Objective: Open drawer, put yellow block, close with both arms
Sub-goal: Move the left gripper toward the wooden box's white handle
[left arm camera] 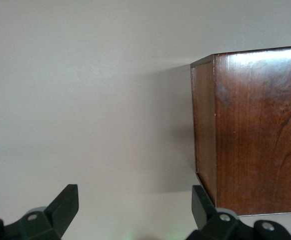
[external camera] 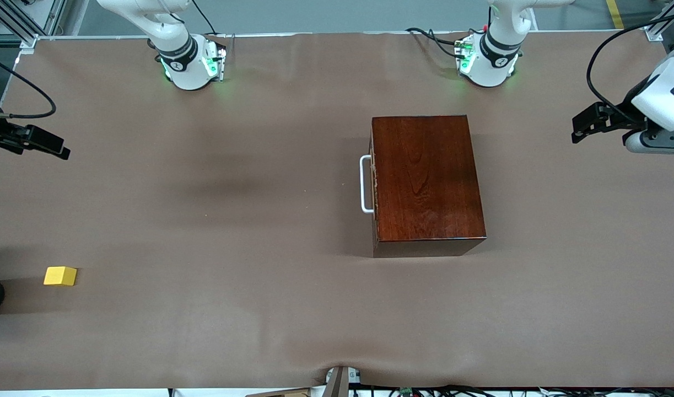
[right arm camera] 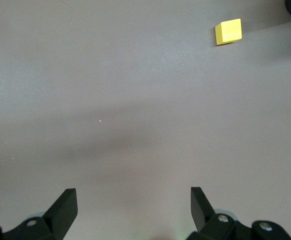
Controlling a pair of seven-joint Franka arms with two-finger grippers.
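Front view: glossy mahogany box [external camera: 427, 179], drawer [external camera: 374, 184] shut, right of centre frame; small yellow cube [external camera: 60, 275] lower left, awaiting pickup. Left gripper [external camera: 582, 128] and right gripper [external camera: 58, 149], both spread empty at frame edges, wait clear.

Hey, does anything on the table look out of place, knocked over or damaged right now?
Nothing stands out. The drawer sits shut in its wooden box, which stands square on the table, and the yellow block lies flat near the right arm's end. The brown table cover lies flat along the camera-side edge.
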